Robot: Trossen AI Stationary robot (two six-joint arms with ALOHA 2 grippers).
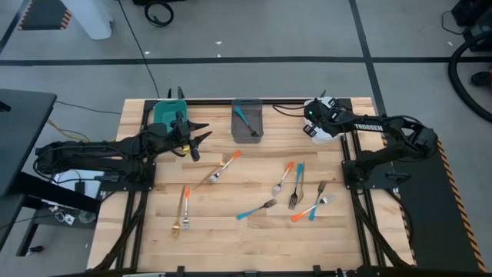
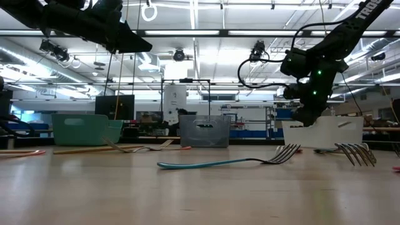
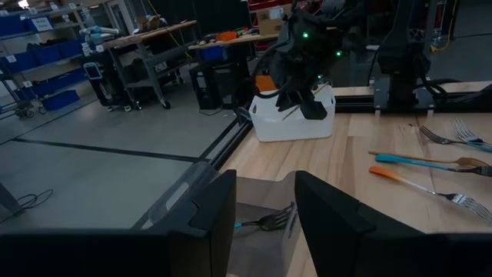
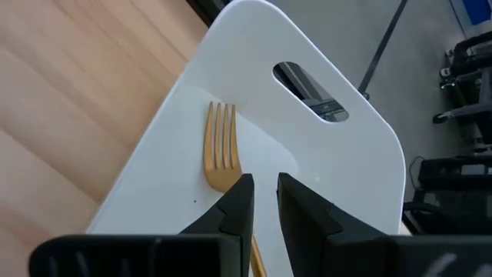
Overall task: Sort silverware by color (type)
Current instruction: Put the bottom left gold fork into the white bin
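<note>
My right gripper [image 4: 264, 201] hangs over the white bin [image 1: 319, 129], pointing down into it, its fingers a narrow gap apart. A golden fork [image 4: 219, 150] lies in that bin, tines against the white wall, its handle running down behind my fingers. My left gripper [image 1: 194, 140] stands open and level beside the teal bin [image 1: 169, 114], holding nothing. The grey bin [image 1: 246, 121] holds a blue-handled fork [image 3: 265, 221]. Several forks with orange, blue and golden handles lie flat on the table, among them a blue one [image 1: 257, 209] and an orange one [image 1: 223, 165]. My right gripper comes at the golden fork from above, slanting down. The fork's handle [image 4: 257, 260] runs into the narrow gap between my fingers and is hidden behind the left finger [image 4: 237, 208]. I cannot tell whether either finger touches it. The tines rest on the bin's wall.
The three bins stand in a row along the table's far edge [image 1: 246, 100]. Loose forks are scattered over the middle and right of the wooden table. Bare wood lies along the near edge [image 1: 246, 258].
</note>
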